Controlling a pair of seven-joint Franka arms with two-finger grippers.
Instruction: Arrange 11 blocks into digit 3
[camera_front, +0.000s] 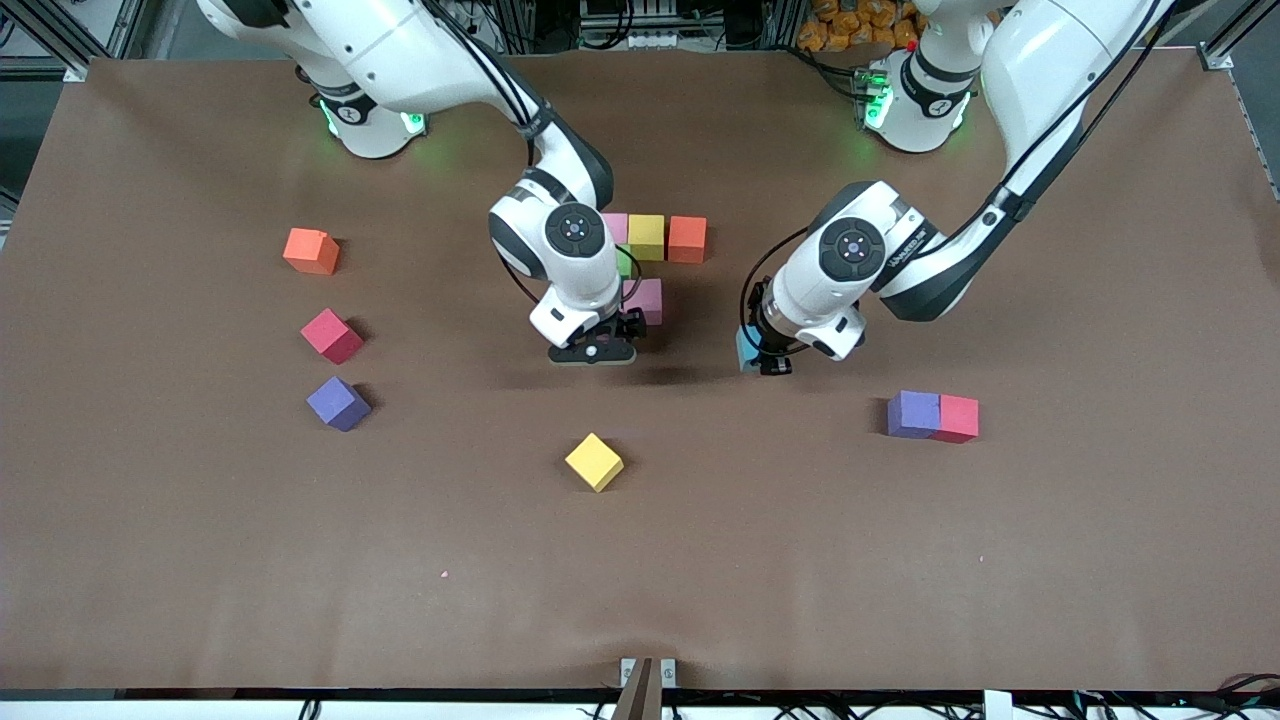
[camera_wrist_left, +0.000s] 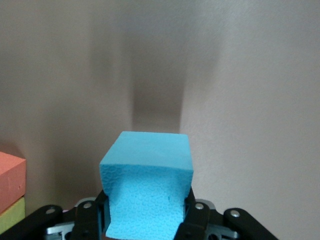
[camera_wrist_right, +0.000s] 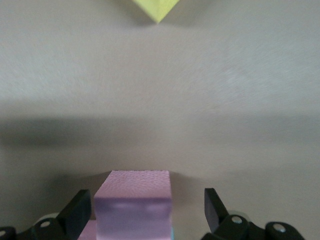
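1. Brown surface fills the front view, both arm bases along its top edge.
2. Nearest the front camera: a loose yellow block, turned diagonal, alone mid-surface; its corner also shows in the right wrist view.
3. Farther up, toward the left arm's end: a purple block touching a red block, side by side.
4. Toward the right arm's end, three loose ones, well apart: a second purple block, then a crimson block, then an orange block farthest.
5. Left gripper hangs low over bare surface mid-table, jaws clenched on a light blue block, block seen squeezed between the pads in the left wrist view.
6. Right gripper sits over the started digit 3, jaws released and spread wide, a pink block between them, not gripped.
7. Digit so far: top row of a pink cube, yellow cube and orange cube touching; a green cube mostly hidden under the right arm; the pink block lies nearer the camera than that row.
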